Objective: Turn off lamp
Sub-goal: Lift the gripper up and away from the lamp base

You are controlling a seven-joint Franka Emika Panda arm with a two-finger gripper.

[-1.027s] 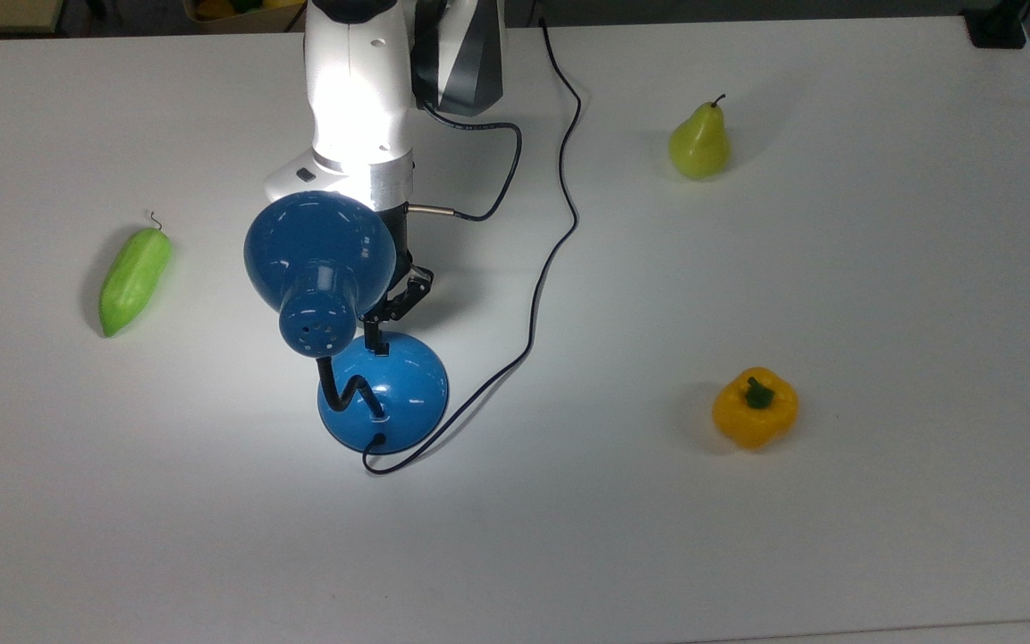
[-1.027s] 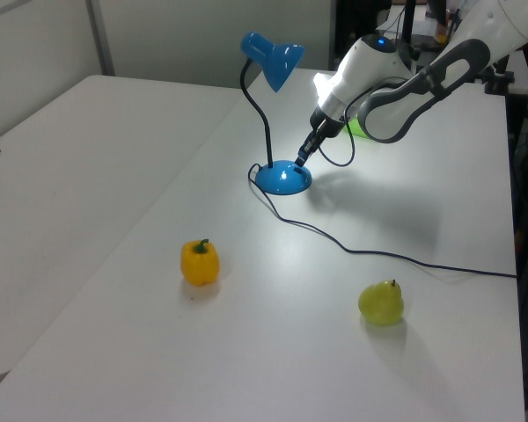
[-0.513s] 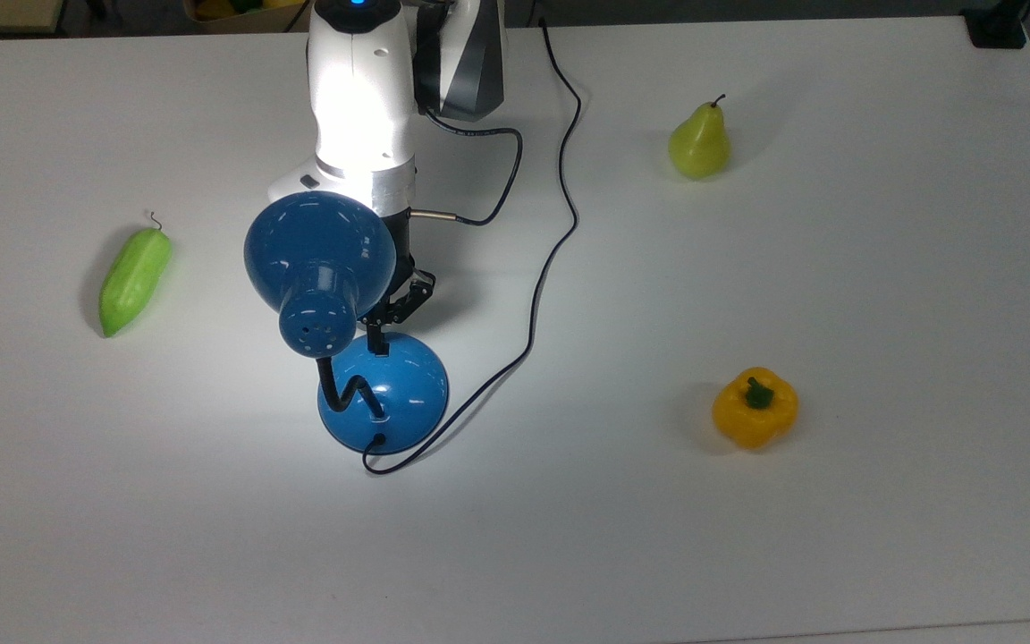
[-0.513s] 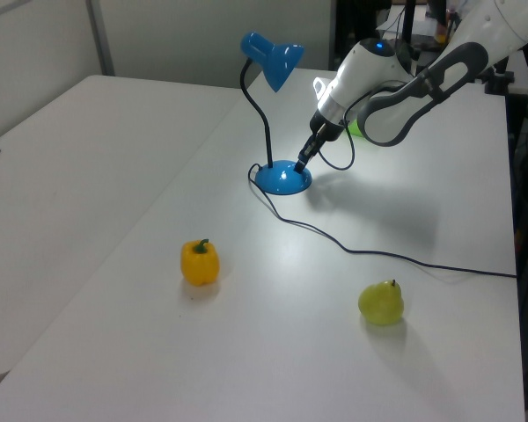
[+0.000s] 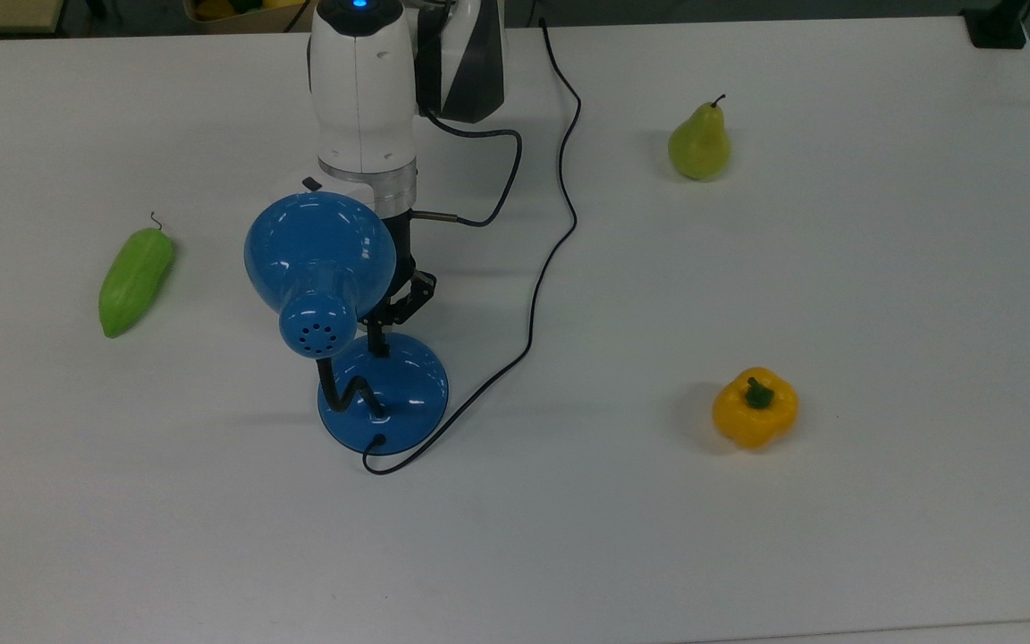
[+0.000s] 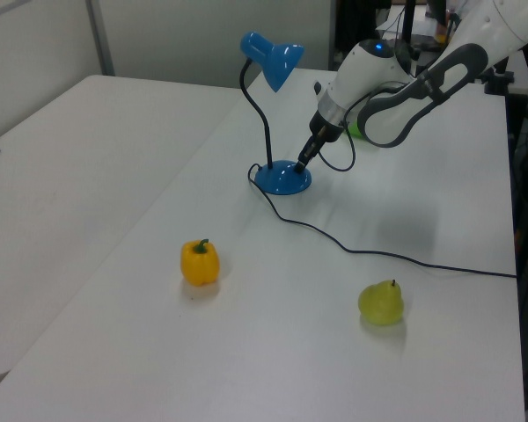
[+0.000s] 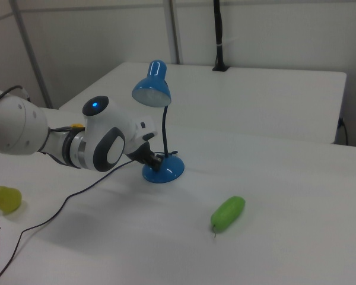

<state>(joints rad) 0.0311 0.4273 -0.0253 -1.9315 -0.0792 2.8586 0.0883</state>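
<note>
The lamp (image 5: 383, 394) stands near the middle of the white table (image 5: 837, 537), its blue shade (image 5: 318, 250) raised on the bent neck above the dome base. No light falls on the table under the shade. The gripper (image 5: 378, 333) reaches down from the arm (image 5: 363, 89) with its tip on the base's edge nearest the arm, touching the spot where the small switch sits; its fingers are pressed together. In the top view the shade overlaps the wrist and hides part of the gripper.

The lamp's cord (image 5: 533, 304) leaves the base, loops, and runs across the table past the arm to the far edge. A second, shorter cable (image 5: 488, 179) curls beside the wrist.

Three pieces of produce lie well apart from the lamp: one green cucumber (image 5: 134, 279) at the top view's left, one pear (image 5: 699, 143) at the top view's upper right, and one yellow pepper (image 5: 755, 407) at the top view's lower right. None of them touches the cord or the arm.
</note>
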